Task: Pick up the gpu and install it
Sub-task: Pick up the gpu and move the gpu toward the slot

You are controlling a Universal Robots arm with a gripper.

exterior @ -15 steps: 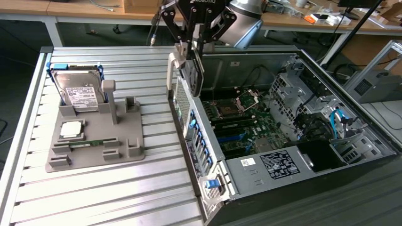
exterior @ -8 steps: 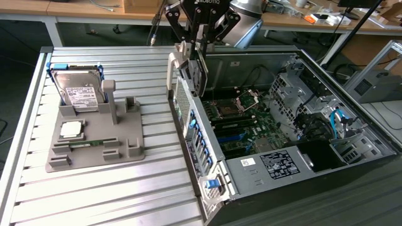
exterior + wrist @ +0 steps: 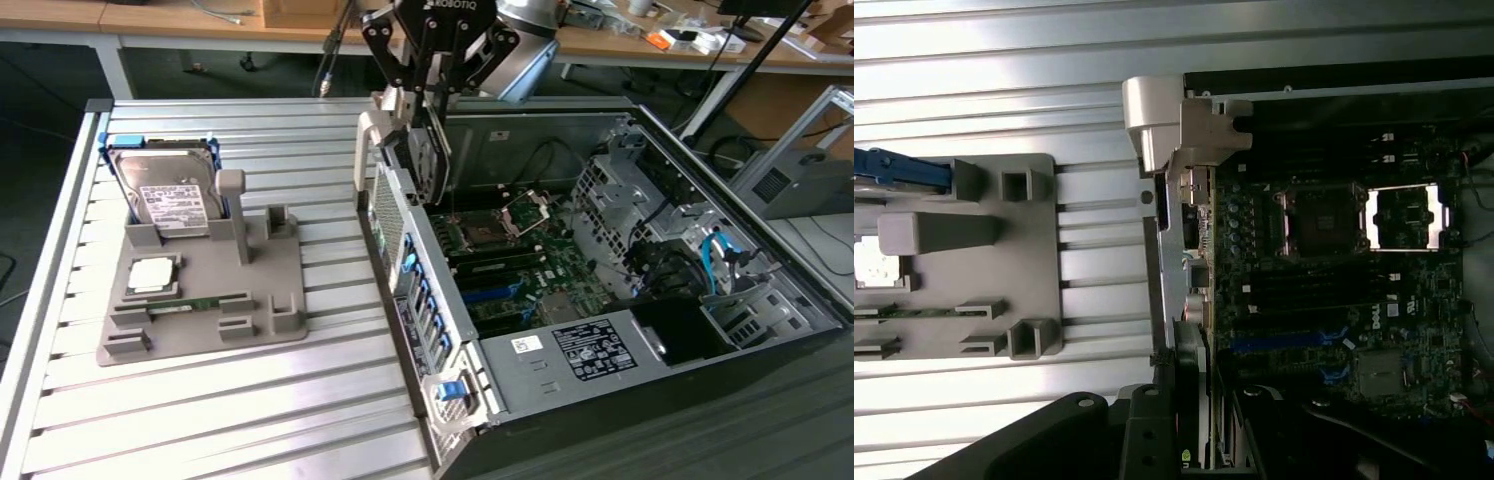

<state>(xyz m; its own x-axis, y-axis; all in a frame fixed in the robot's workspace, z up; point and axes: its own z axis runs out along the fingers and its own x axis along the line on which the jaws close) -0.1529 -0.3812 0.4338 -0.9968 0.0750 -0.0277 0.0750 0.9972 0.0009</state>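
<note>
The gpu [image 3: 426,160], a thin dark card, hangs upright and edge-on from my gripper [image 3: 430,100], which is shut on its upper edge. It is held over the rear wall of the open computer case [image 3: 441,330], just above the motherboard [image 3: 521,260]. In the wrist view the gpu [image 3: 1193,385] appears as a narrow strip running out from between my gripper [image 3: 1194,445] fingers. It points along the case's rear edge, beside the motherboard [image 3: 1324,290] and its slots. A pale latch [image 3: 1154,115] on the case lies beyond the card's far end.
On the slatted metal table [image 3: 267,400], at the exterior view's left, sits a grey holder [image 3: 200,320]. It carries a silver hard drive [image 3: 167,195], a square chip [image 3: 151,275] and a green memory stick [image 3: 187,303]. Cables and drive cages fill the case's far side [image 3: 694,260].
</note>
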